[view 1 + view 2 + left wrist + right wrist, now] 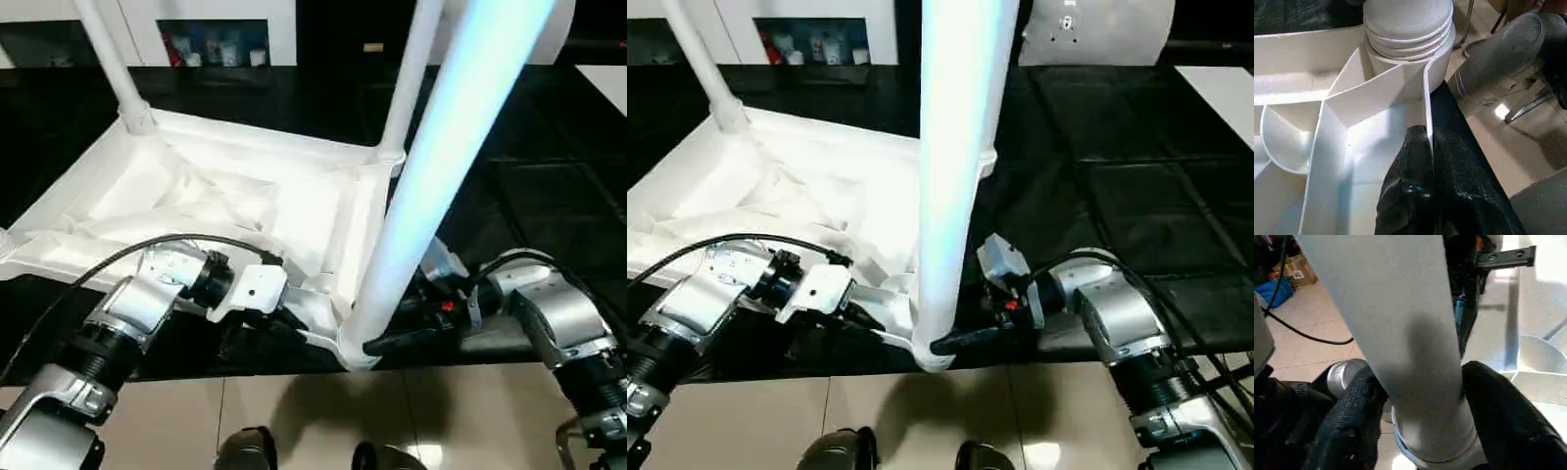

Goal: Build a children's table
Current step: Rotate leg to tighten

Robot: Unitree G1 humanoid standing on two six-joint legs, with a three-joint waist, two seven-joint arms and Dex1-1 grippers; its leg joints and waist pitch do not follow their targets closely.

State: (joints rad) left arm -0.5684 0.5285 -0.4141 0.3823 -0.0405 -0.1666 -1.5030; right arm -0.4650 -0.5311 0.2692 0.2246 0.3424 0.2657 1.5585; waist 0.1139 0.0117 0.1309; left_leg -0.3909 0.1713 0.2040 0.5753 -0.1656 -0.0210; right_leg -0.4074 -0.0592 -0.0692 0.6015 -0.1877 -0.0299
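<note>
The small white plastic children's table (225,206) lies upside down on the large black-covered table (549,186), its ribbed underside facing up and its near corner hanging at the black table's front edge, just above the tiled floor (294,421). Three long white tube legs show in the head views: two at the far corners and the near leg (431,186), which rises steeply from the round near-corner socket (1405,44) and leans a little toward the camera, its long axis close to upright. That leg stands directly between the right hand's (1418,406) two black fingers (1347,416), one on each side of the tube just above the socket; they sit against it or nearly so, though I cannot tell whether the grip is firm. The left hand (1418,161) is pinched narrow on the thin upright side wall (1426,107) of the tabletop, just beside the same corner, steadying it. By my judgement the coming move is swinging the whole tabletop round and pushing this corner back onto the black table, with both hands at the corner.
</note>
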